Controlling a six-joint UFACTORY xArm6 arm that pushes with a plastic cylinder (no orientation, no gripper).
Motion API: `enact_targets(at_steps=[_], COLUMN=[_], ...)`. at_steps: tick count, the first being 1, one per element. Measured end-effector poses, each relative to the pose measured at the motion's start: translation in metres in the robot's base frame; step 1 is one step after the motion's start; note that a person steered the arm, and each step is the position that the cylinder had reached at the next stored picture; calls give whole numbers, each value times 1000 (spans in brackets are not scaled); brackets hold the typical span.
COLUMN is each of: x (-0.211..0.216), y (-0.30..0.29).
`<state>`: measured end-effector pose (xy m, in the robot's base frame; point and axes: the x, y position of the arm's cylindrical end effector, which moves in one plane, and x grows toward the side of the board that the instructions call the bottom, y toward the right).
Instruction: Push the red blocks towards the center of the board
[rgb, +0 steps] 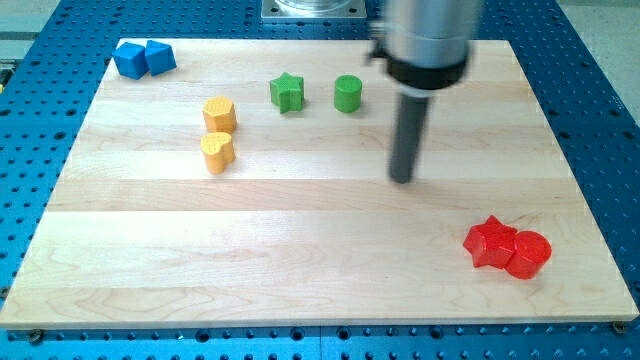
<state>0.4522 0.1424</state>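
Red blocks, a star (489, 243) and a cylinder (528, 254), touch each other near the board's (300, 270) bottom-right corner, well down and to the view's right of my tip (402, 180). No fingers here: just a bare rod, touching nothing. Tip sits close to board centre. Task looks not started; both reds still need pushing up-left. Green star (287, 92), green cylinder (348, 93), two yellow blocks (218, 133) and two blue blocks (144, 58) lie up-left of the tip, well apart from it.
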Motion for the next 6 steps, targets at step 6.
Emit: enact_targets(at_steps=[6], x=[128], y=[73])
